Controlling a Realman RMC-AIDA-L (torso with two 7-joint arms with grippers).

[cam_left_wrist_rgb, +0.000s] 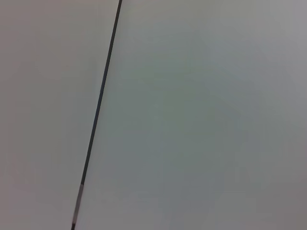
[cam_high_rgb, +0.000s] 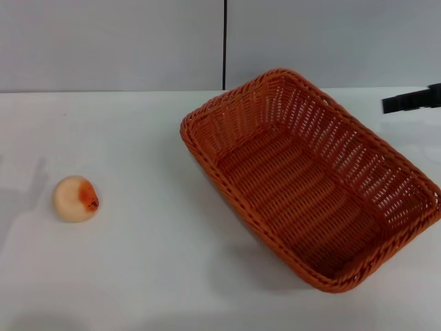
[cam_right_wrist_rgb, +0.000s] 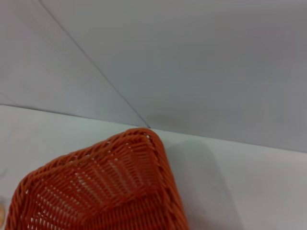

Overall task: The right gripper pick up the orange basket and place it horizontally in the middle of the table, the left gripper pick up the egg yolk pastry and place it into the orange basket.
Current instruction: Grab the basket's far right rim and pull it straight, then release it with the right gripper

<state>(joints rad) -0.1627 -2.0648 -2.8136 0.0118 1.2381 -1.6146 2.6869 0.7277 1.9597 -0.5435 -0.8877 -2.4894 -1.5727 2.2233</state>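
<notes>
The orange basket (cam_high_rgb: pixel 313 183) rests on the white table (cam_high_rgb: pixel 138 276) right of centre, turned diagonally, open side up and empty. One of its corners (cam_right_wrist_rgb: pixel 105 191) fills the lower part of the right wrist view. The egg yolk pastry (cam_high_rgb: pixel 76 198) lies alone at the table's left, its orange-red blotch facing the basket. A black piece of my right gripper (cam_high_rgb: pixel 412 102) pokes in at the right edge, above and beyond the basket's far right side, not touching it. My left gripper is out of view; its wrist camera sees only a grey wall.
A grey wall with a dark vertical seam (cam_high_rgb: pixel 224 45) stands behind the table's far edge. Bare tabletop lies between the pastry and the basket.
</notes>
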